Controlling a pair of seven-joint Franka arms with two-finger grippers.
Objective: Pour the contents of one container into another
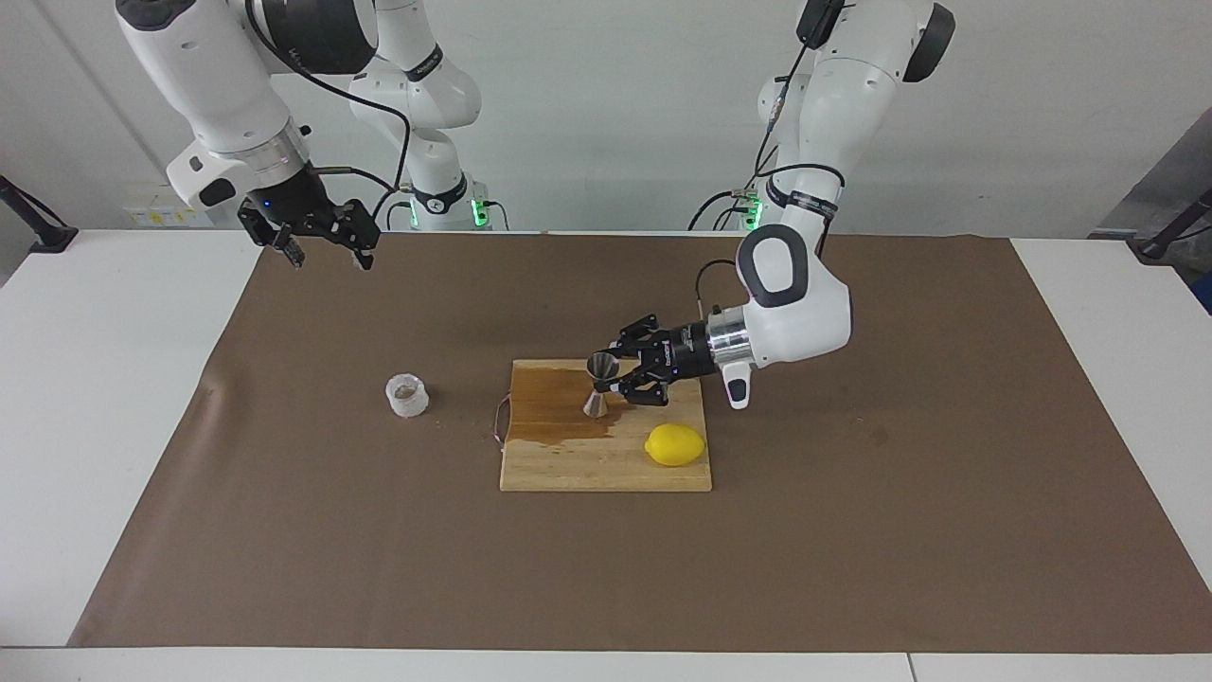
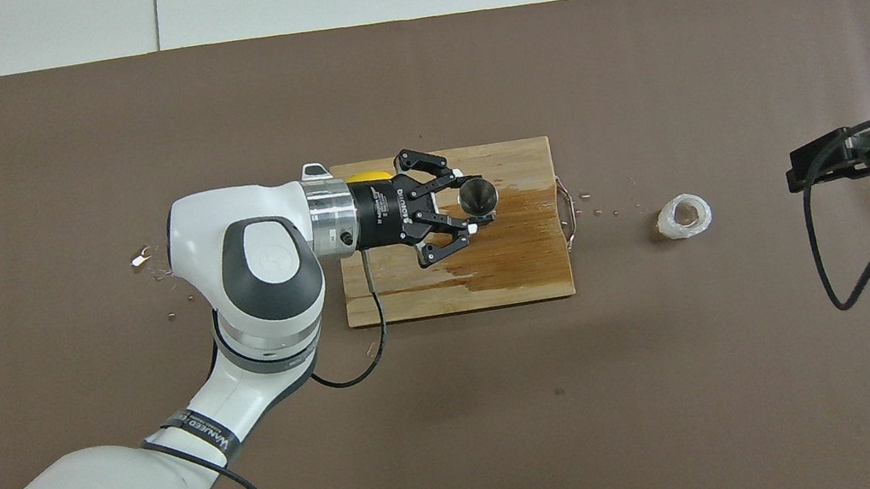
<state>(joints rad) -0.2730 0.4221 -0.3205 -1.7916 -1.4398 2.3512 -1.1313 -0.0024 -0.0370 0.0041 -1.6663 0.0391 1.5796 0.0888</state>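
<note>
Shiny steel hourglass jigger (image 1: pixel 599 384) is gripped by left gripper (image 1: pixel 611 377) at its waist above wet wooden board (image 1: pixel 606 464); upright hold is advised; translucent squat plastic cup (image 1: pixel 407 395) is untouched; right gripper (image 1: pixel 322 244) waits raised, spread wide.

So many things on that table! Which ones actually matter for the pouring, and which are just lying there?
Part of the job:
- plastic cup, standing on the brown mat
- steel jigger, upright above the board
- left hand, at the jigger's waist
- right hand, waiting in the air, holding nothing

Just lying about:
- lemon on the board
- wooden cutting board, partly wet
</note>
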